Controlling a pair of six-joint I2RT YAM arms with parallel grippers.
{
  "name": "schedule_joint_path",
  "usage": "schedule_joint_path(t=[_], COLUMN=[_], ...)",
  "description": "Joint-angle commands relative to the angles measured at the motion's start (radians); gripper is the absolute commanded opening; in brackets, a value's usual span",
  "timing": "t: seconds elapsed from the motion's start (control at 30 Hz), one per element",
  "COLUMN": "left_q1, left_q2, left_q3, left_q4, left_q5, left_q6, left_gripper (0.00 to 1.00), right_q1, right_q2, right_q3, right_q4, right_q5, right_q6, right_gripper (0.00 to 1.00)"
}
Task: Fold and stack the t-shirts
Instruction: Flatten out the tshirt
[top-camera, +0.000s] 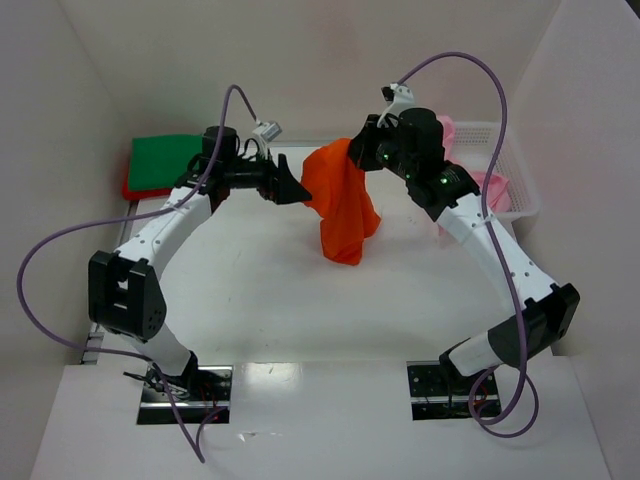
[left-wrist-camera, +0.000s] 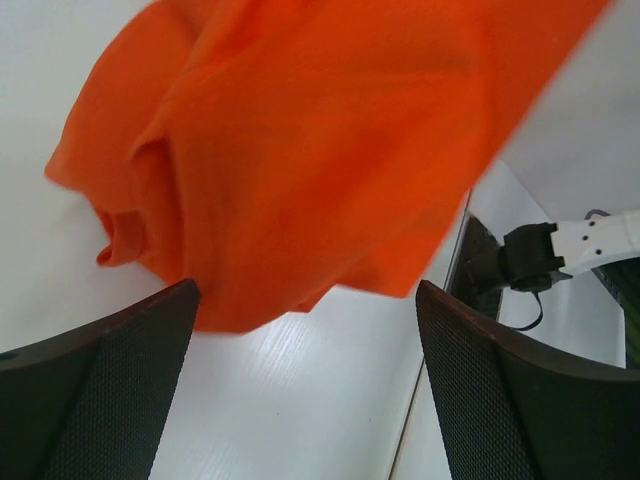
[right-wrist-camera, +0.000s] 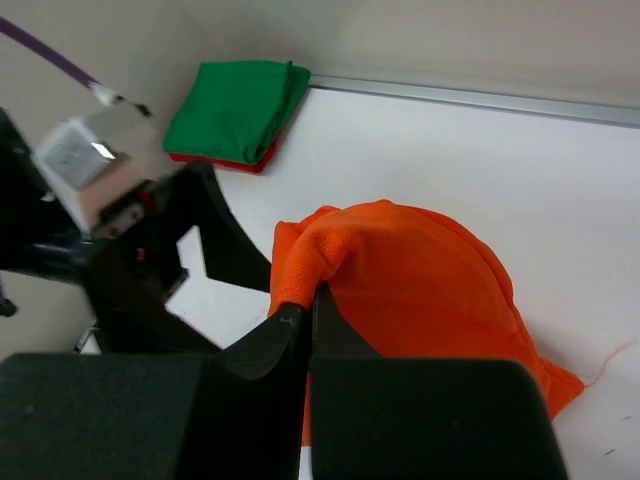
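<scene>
An orange t-shirt (top-camera: 343, 205) hangs bunched in the air over the middle back of the table. My right gripper (top-camera: 352, 153) is shut on its top edge; in the right wrist view the cloth (right-wrist-camera: 410, 280) is pinched between the closed jaws (right-wrist-camera: 312, 300). My left gripper (top-camera: 298, 190) is open, just left of the hanging shirt, holding nothing. In the left wrist view the orange shirt (left-wrist-camera: 300, 150) hangs beyond the open fingers (left-wrist-camera: 130, 360). A folded green t-shirt (top-camera: 165, 162) lies on a red one (top-camera: 128, 187) at the back left. Pale pink t-shirts (top-camera: 492, 190) lie in the basket.
A white lattice basket (top-camera: 520, 190) stands at the back right behind the right arm. White walls close in the table on the left, back and right. The green-on-red stack also shows in the right wrist view (right-wrist-camera: 238, 108).
</scene>
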Motion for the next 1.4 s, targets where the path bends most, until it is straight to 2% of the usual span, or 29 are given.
schedule_joint_path(t=[0.0, 0.2, 0.33, 0.43, 0.47, 0.53, 0.57, 0.6, 0.67, 0.73, 0.83, 0.9, 0.93, 1.1, 1.17, 1.2, 1.23, 1.37], left_q1=[-0.012, -0.012, -0.012, -0.012, -0.012, -0.012, -0.012, -0.012, -0.012, -0.012, -0.012, -0.003, -0.003, -0.003, -0.003, -0.003, -0.003, -0.003], left_q2=[0.034, 0.086, 0.109, 0.086, 0.074, 0.052, 0.040, 0.011, -0.026, -0.125, -0.167, -0.167, -0.152, -0.102, -0.078, -0.055, -0.046, -0.015], left_q3=[-0.010, -0.010, 0.013, 0.013, 0.023, 0.023, 0.023, 0.023, 0.023, 0.056, 0.157, 0.284, 0.329, 0.519, 0.611, 0.637, 0.664, 0.789], left_q4=[0.040, 0.076, 0.100, 0.109, 0.109, 0.119, 0.119, 0.135, 0.145, 0.136, 0.086, -0.030, -0.061, -0.220, -0.275, -0.324, -0.346, -0.446], left_q5=[-0.054, -0.035, -0.002, -0.002, -0.015, -0.034, -0.048, -0.091, -0.131, -0.221, -0.340, -0.375, -0.393, -0.433, -0.433, -0.443, -0.443, -0.452], left_q6=[0.040, 0.031, 0.008, -0.001, -0.001, -0.027, -0.038, -0.058, -0.072, -0.100, -0.084, -0.061, -0.061, 0.001, 0.020, 0.032, 0.032, 0.052], left_gripper=[0.96, 0.96, 0.89, 0.67, 0.49, 0.27, 0.06, 0.00, 0.00, 0.00, 0.00, 0.00, 0.00, 0.00, 0.00, 0.00, 0.00, 0.00], right_q1=[0.003, 0.003, 0.003, 0.003, 0.003, 0.003, 0.003, 0.003, 0.003, 0.003, 0.003, 0.003, 0.003, 0.003, 0.003, 0.003, 0.003, 0.003], right_q2=[-0.043, -0.062, -0.062, -0.071, -0.071, -0.071, -0.071, -0.071, -0.071, -0.080, -0.089, -0.089, -0.089, -0.089, -0.080, -0.068, -0.059, -0.013], right_q3=[0.069, 0.069, 0.047, 0.023, 0.012, -0.002, -0.020, -0.020, -0.055, -0.111, -0.167, -0.212, -0.250, -0.342, -0.364, -0.384, -0.384, -0.445], right_q4=[0.037, 0.037, 0.048, 0.057, 0.057, 0.068, 0.080, 0.080, 0.089, 0.115, 0.138, 0.172, 0.187, 0.266, 0.289, 0.315, 0.324, 0.393], right_q5=[-0.029, -0.029, -0.038, -0.038, -0.038, -0.028, -0.017, -0.017, -0.005, 0.018, 0.028, 0.006, 0.006, 0.006, 0.006, 0.006, 0.006, -0.008], right_q6=[0.011, 0.002, 0.002, 0.002, 0.002, 0.002, 0.002, 0.002, 0.002, -0.008, 0.003, 0.003, 0.015, 0.028, 0.038, 0.039, 0.039, 0.061], right_gripper=[0.00, 0.00, 0.00, 0.00, 0.00, 0.00, 0.00, 0.00, 0.00, 0.01, 0.01, 0.10, 0.20, 0.53, 0.60, 0.69, 0.70, 0.94])
